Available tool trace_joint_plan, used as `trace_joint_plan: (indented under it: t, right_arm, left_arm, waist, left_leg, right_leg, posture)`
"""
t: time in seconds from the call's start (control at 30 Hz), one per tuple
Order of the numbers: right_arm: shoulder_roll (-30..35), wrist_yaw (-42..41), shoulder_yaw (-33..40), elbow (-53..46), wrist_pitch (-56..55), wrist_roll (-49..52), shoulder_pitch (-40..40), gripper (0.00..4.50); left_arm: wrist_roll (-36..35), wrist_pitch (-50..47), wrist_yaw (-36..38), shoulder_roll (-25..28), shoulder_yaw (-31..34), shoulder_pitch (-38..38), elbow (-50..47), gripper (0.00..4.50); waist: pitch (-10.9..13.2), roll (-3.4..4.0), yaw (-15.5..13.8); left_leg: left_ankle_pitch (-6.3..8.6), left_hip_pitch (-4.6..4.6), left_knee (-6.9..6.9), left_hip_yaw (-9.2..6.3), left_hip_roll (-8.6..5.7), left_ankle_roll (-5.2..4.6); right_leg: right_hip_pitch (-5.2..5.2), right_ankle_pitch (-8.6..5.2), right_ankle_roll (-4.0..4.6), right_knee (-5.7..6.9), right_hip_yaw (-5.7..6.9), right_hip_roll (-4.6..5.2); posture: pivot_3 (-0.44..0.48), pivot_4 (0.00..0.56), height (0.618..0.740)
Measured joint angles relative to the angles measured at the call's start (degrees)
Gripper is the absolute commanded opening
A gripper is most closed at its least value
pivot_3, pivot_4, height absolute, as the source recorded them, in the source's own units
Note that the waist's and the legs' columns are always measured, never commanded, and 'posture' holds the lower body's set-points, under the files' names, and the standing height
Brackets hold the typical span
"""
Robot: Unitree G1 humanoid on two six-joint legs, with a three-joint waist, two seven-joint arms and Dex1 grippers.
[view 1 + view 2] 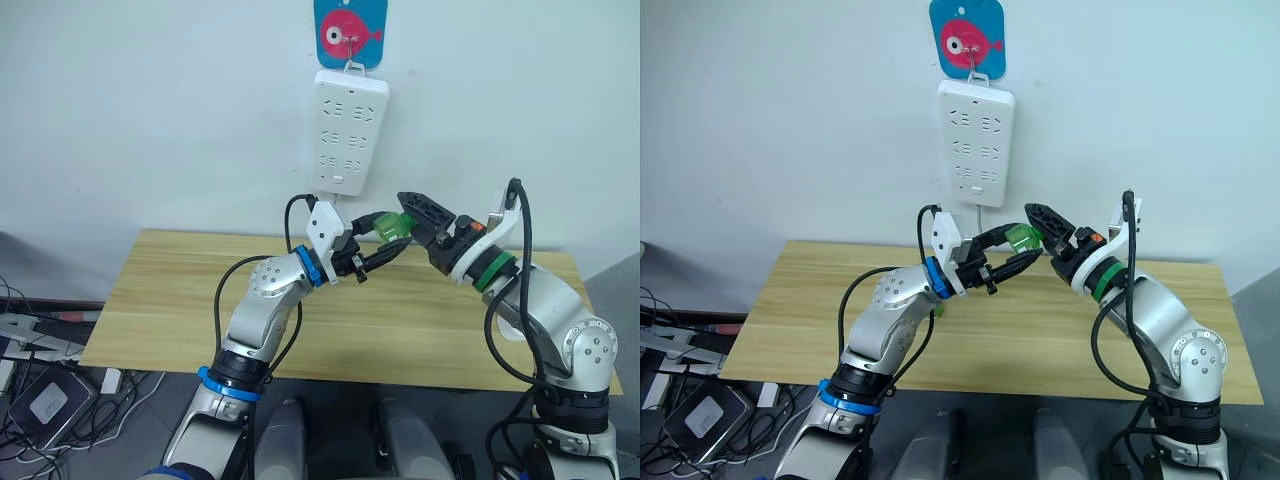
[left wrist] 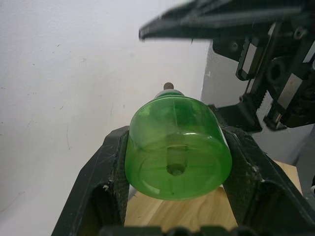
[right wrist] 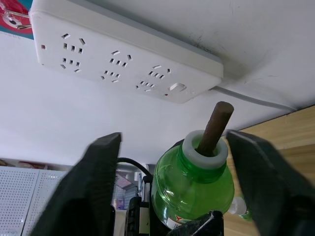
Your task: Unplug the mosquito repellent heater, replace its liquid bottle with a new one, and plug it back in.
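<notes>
Currently the left gripper clamps a green liquid bottle by its body, wick pointing at the right gripper, whose fingers stand wide on either side of the neck. To take it cleanly, I would close squarely on the white collar, sparing the wick. Whether the heater is anywhere near cannot be made out.

Head pair high, facing the wall — wrist cameras close on the green bottle.
</notes>
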State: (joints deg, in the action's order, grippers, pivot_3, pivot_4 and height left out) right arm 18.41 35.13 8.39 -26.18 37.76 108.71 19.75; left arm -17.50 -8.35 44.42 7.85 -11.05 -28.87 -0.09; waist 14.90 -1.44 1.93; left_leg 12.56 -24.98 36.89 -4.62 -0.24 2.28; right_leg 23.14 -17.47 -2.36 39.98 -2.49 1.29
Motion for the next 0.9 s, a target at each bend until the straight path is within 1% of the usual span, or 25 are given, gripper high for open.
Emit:
trace_joint_plan:
  t: [0.13, 0.17, 0.4, 0.47, 0.63, 0.73, 0.83, 0.87, 0.9]
  right_arm:
    - [1.5, 0.1, -0.9, 0.0, -1.1, 0.3, -0.9, 1.04]
    - [1.6, 0.1, -1.0, 0.0, -1.3, 0.5, -0.9, 0.81]
    - [1.7, 0.0, -2.0, -0.1, -2.7, 0.7, -0.9, 0.81]
    - [1.8, 0.0, -2.2, -0.1, -3.1, 0.7, -1.0, 0.81]
    - [2.7, -0.6, -3.0, -0.3, -3.1, 0.8, -1.2, 0.81]
    - [6.3, -2.7, -2.7, -0.4, -2.1, -2.0, -2.9, 0.81]
    - [9.5, -5.9, -2.6, -0.2, -1.2, -8.4, -5.1, 0.81]
    - [10.3, -7.2, -2.8, 0.2, -1.0, -11.4, -5.8, 0.81]
    - [13.2, -10.9, -4.3, 0.3, -0.9, -18.7, -7.1, 0.81]
  left_arm:
    - [0.0, 0.3, 0.2, 0.0, 0.0, 0.0, -0.3, 2.24]
    - [0.0, 0.3, 0.2, 0.0, 0.0, 0.0, -0.4, 2.24]
    - [-0.1, 0.1, 0.8, 0.0, 0.0, 0.0, -0.4, 2.24]
    - [-0.3, -0.7, 0.8, 0.2, 0.1, 0.0, -0.7, 2.98]
    - [-0.3, -3.5, 1.8, 1.4, -1.0, -0.1, -1.7, 4.47]
    - [-0.5, -5.1, 3.7, 3.9, -1.0, -0.2, -2.5, 4.50]
    - [-0.5, -6.6, 5.7, 6.8, -1.0, -0.7, -2.8, 4.50]
    - [-0.5, -6.7, 6.4, 7.4, -1.1, -0.8, -2.8, 4.50]
    - [-0.2, -7.0, 7.6, 8.6, -2.0, -1.4, -2.8, 4.50]
  waist:
    - [0.0, 0.00, 0.0]
    - [0.0, 0.00, 0.0]
    - [0.0, 0.00, 0.0]
    - [0.0, 0.00, 0.0]
    - [0.0, 0.00, 0.0]
    - [0.0, 0.00, 0.0]
    - [0.0, 0.00, -0.1]
    - [0.0, 0.00, -0.1]
    - [0.0, 0.01, -0.1]
  left_leg:
    - [0.00, 0.00, 0.00, 0.01, 0.00, 0.00]
    - [0.00, 0.00, 0.00, 0.01, 0.00, 0.00]
    - [0.00, 0.00, 0.00, 0.00, 0.00, 0.00]
    - [0.00, 0.00, 0.00, -0.01, 0.00, 0.00]
    - [0.00, 0.00, 0.00, -0.01, 0.00, 0.00]
    - [0.00, 0.00, -0.01, -0.01, 0.00, 0.00]
    - [0.00, 0.01, -0.01, -0.01, 0.00, 0.00]
    - [0.00, 0.01, -0.01, -0.01, 0.00, 0.00]
    - [0.00, 0.00, -0.01, 0.00, -0.04, 0.00]
  right_leg:
    - [0.00, 0.00, 0.00, 0.00, -0.01, 0.01]
    - [0.00, 0.00, 0.00, 0.00, -0.01, 0.00]
    - [0.00, 0.00, 0.00, 0.00, -0.01, 0.01]
    - [0.00, 0.00, 0.00, 0.00, -0.01, 0.00]
    - [0.00, 0.00, 0.00, -0.01, -0.01, 0.00]
    - [-0.01, 0.00, 0.00, -0.01, 0.00, 0.00]
    - [-0.01, -0.01, 0.00, -0.01, 0.00, -0.01]
    - [-0.01, -0.01, 0.00, -0.02, 0.00, -0.01]
    - [-0.01, -0.01, 0.00, -0.03, 0.00, -0.01]
  posture:
    - [0.009, 0.252, 0.740]
    - [0.009, 0.252, 0.740]
    - [0.012, 0.255, 0.740]
    - [0.012, 0.257, 0.740]
    - [0.014, 0.259, 0.740]
    - [0.019, 0.263, 0.740]
    - [0.019, 0.266, 0.740]
    - [0.021, 0.264, 0.740]
    - [0.018, 0.264, 0.740]
